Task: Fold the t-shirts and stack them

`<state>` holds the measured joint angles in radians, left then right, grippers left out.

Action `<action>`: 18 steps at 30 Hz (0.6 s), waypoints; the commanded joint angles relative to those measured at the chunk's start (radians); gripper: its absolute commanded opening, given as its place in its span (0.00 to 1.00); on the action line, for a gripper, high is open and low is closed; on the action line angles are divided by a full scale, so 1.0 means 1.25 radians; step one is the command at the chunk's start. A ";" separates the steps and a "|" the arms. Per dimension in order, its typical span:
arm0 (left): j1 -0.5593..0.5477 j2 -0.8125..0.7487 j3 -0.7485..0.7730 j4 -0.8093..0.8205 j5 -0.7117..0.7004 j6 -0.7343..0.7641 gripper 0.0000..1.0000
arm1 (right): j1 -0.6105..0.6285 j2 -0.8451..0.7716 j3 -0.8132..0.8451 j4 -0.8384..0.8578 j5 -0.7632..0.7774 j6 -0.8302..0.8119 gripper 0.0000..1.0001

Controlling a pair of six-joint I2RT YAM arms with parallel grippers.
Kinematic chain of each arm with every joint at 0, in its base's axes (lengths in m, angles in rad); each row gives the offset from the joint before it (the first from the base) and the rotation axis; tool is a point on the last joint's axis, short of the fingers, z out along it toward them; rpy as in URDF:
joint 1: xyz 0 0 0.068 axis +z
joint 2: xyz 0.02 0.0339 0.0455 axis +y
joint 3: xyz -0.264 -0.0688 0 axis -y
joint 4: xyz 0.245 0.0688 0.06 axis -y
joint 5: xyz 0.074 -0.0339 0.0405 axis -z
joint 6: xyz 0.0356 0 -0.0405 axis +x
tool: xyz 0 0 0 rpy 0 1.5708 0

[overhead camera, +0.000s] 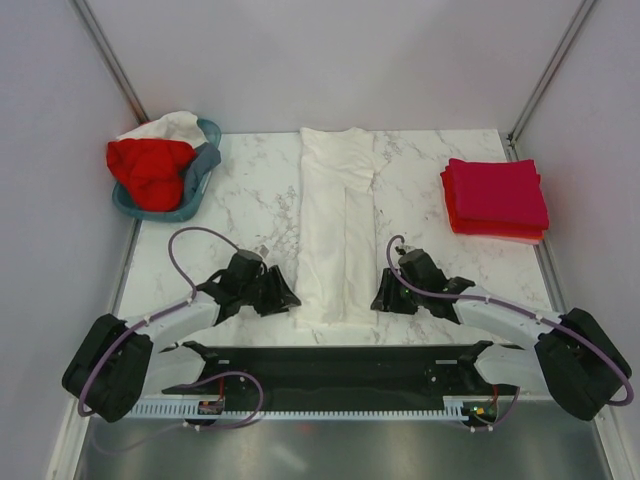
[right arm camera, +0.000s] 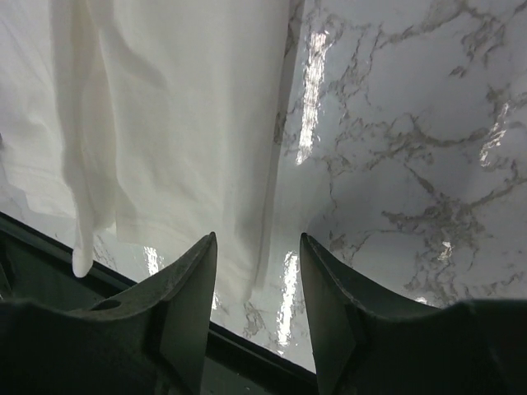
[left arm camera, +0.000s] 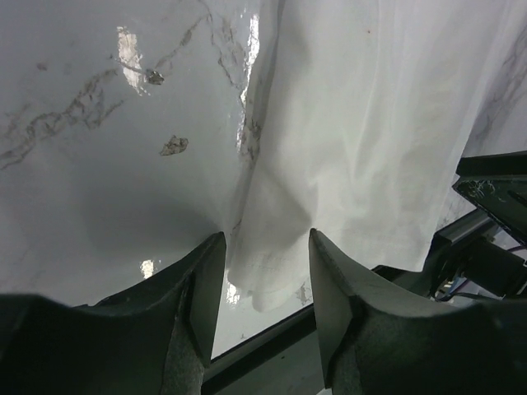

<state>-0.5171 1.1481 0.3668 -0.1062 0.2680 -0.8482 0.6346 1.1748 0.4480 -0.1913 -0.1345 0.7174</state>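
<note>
A large white t-shirt (overhead camera: pixel 335 230) lies folded into a long narrow strip down the middle of the marble table. My left gripper (overhead camera: pixel 290 298) sits at the strip's near left corner. In the left wrist view its jaws (left arm camera: pixel 267 234) stand open, and the shirt's (left arm camera: pixel 362 123) rumpled corner lies between the fingertips. At the near right corner is my right gripper (overhead camera: pixel 380 300). It (right arm camera: pixel 258 236) is also open, straddling the shirt's (right arm camera: pixel 181 107) right edge. A stack of folded crimson and red t-shirts (overhead camera: pixel 495 195) rests at the back right.
A teal basket (overhead camera: pixel 205 170) at the back left holds a bright red t-shirt (overhead camera: pixel 150 170) and some white cloth (overhead camera: pixel 170 125). A black rail (overhead camera: pixel 330 365) runs along the table's near edge. Grey walls close in the sides.
</note>
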 commanded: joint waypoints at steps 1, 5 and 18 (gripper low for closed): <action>-0.018 0.022 -0.012 0.000 -0.011 -0.029 0.52 | 0.015 -0.015 -0.022 -0.002 -0.037 0.036 0.53; -0.028 0.047 -0.017 0.016 -0.005 -0.034 0.48 | 0.031 -0.006 -0.028 -0.004 -0.047 0.038 0.52; -0.076 0.030 -0.041 0.009 0.029 -0.065 0.34 | 0.058 0.020 -0.027 -0.011 -0.061 0.047 0.38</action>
<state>-0.5945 1.1946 0.3500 -0.0566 0.2977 -0.9020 0.6968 1.1862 0.4267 -0.1879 -0.2085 0.7670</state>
